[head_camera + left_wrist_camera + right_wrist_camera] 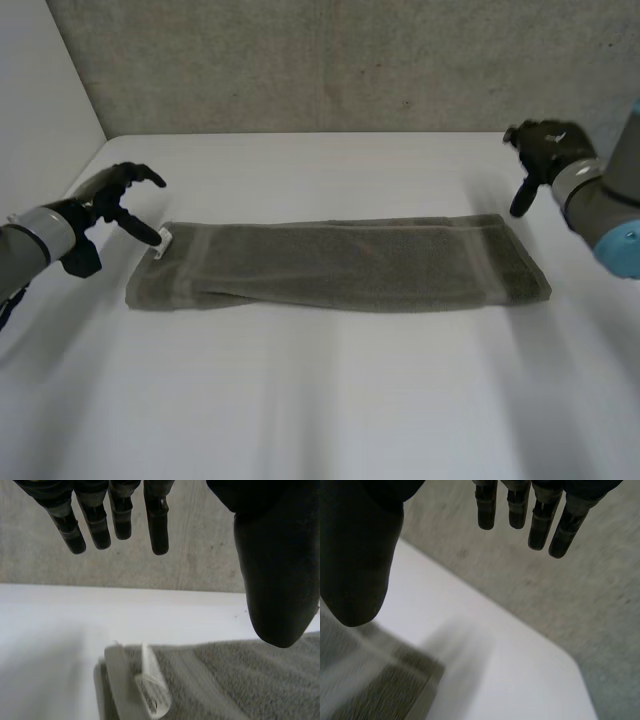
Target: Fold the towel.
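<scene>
Towel [340, 262] lies as a long grey strip, folded lengthwise, across mid worktop [330, 400], w/ left hand [105, 198] just off its left end and right hand [548, 148] near its far right corner, both spread, holding nothing. Risk, imo: a pinch catching only the top layer opens the strip, or left hand takes just the white label [150, 690]; nothing blocks either end.
</scene>
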